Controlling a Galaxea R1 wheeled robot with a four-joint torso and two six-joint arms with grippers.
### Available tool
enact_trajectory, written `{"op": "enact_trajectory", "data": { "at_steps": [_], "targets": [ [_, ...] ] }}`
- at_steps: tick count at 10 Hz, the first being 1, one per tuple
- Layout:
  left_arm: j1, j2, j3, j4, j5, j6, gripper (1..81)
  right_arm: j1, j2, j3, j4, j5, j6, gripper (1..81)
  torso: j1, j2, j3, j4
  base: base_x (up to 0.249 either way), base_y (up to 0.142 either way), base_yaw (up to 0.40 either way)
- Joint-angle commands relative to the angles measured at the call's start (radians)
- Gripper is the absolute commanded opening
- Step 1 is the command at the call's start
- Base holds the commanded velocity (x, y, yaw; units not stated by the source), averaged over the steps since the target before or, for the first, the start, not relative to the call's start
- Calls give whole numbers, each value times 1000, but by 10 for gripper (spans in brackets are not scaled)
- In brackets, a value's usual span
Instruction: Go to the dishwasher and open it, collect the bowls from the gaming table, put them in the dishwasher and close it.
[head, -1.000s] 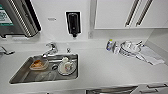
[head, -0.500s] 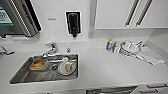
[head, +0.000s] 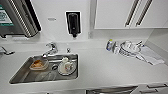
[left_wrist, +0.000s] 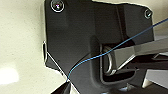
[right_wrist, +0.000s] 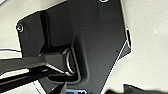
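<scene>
Where the front edge of the white desk (head: 105, 70) meets the bottom of the head view, a strip of steel front (head: 112, 90) shows below it; it may be the top of the dishwasher, though I cannot tell for sure. Beside it, toward the right corner, sit bar handles (head: 152, 87) of white fronts.

Set into the left part of the desk is a steel sink (head: 22, 75). In it lie a clear container with something orange (head: 38, 64) and, just beside that, a white plate carrying a cup (head: 67, 67). A tap (head: 51, 48) stands at the sink's back edge.

Toward the back right corner of the desk, white crockery (head: 128, 48) is stacked, with a small bottle (head: 109, 45) just beside it and a folded cloth (head: 150, 55) at the right edge. On the wall above hang a black dispenser (head: 73, 23), white cupboard doors with long handles (head: 112, 13), and a steel-framed unit (head: 15, 18) at the left.

Compared with the earlier pictures, nothing on the desk has shifted, and the view itself is almost the same.

Whether either gripper is open or closed, I cannot tell; the wrist views show pale floor (left_wrist: 20, 50) past the robot's own dark plate.
</scene>
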Motion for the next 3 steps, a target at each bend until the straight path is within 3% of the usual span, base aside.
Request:
{"op": "enact_trajectory", "data": {
  "at_steps": [1, 3],
  "targets": [
    [-31, 1, -6, -2, 138, -4, 811, -21, 31, 4, -20, -53, -65, 811, 0, 0, 0, 0, 0, 0, 0],
    [-37, 29, -6, -2, 194, -2, 811, -40, 71, 6, -15, -155, -75, 811, 0, 0, 0, 0, 0, 0, 0]
  ]
}}
